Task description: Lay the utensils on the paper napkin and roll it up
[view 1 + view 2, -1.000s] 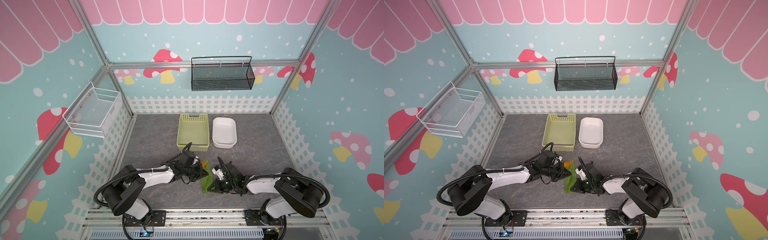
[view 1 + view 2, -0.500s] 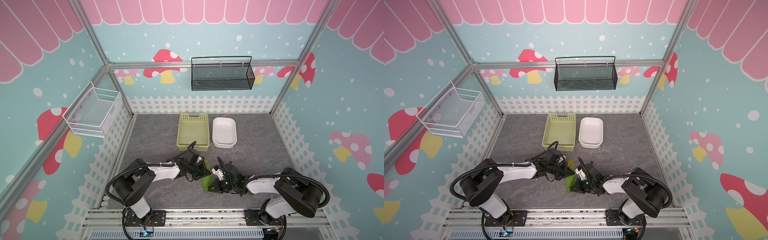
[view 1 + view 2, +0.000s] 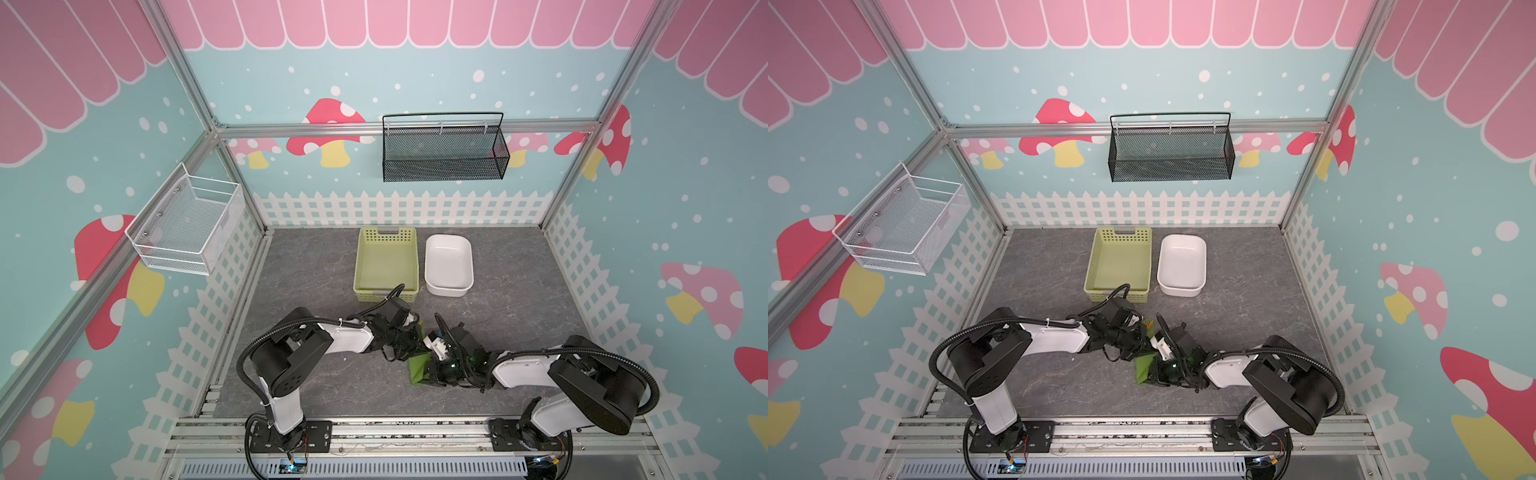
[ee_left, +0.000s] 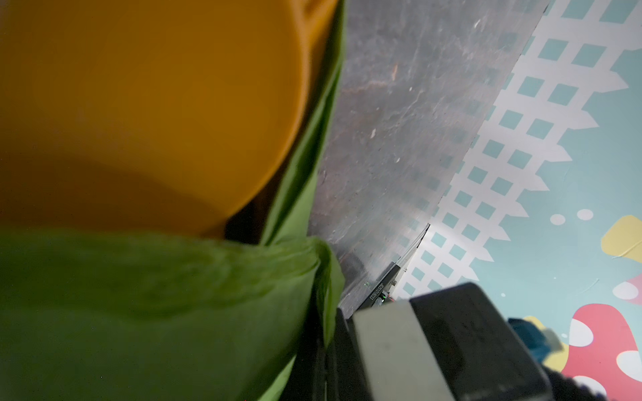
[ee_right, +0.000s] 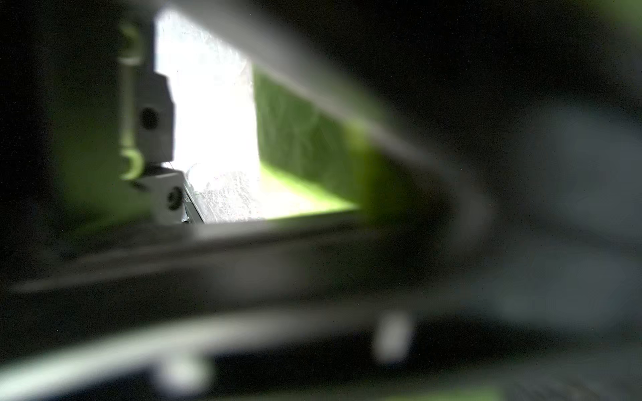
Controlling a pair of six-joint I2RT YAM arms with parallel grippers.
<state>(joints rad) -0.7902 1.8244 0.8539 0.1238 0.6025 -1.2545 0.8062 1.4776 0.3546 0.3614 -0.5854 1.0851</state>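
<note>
The green paper napkin (image 3: 417,368) (image 3: 1144,370) lies folded over near the front middle of the floor, mostly under both grippers. An orange utensil tip (image 3: 419,322) (image 3: 1147,323) pokes out at its far end. In the left wrist view the napkin (image 4: 156,312) wraps around the orange spoon bowl (image 4: 146,114); the other utensils are hidden. My left gripper (image 3: 409,340) (image 4: 326,347) is shut with a napkin fold pinched at its fingers (image 4: 385,354). My right gripper (image 3: 434,365) (image 3: 1158,370) is shut, low against the napkin (image 5: 302,139); its view is blurred.
A pale yellow-green basket (image 3: 358,266) and a white dish (image 3: 449,286) stand just behind the grippers. A black mesh basket (image 3: 442,162) hangs on the back wall, and a white wire basket (image 3: 187,224) hangs on the left wall. White fence walls ring the grey floor.
My left arm's elbow has swung in toward the middle while its gripper stayed at the napkin. The right arm has not moved.
</note>
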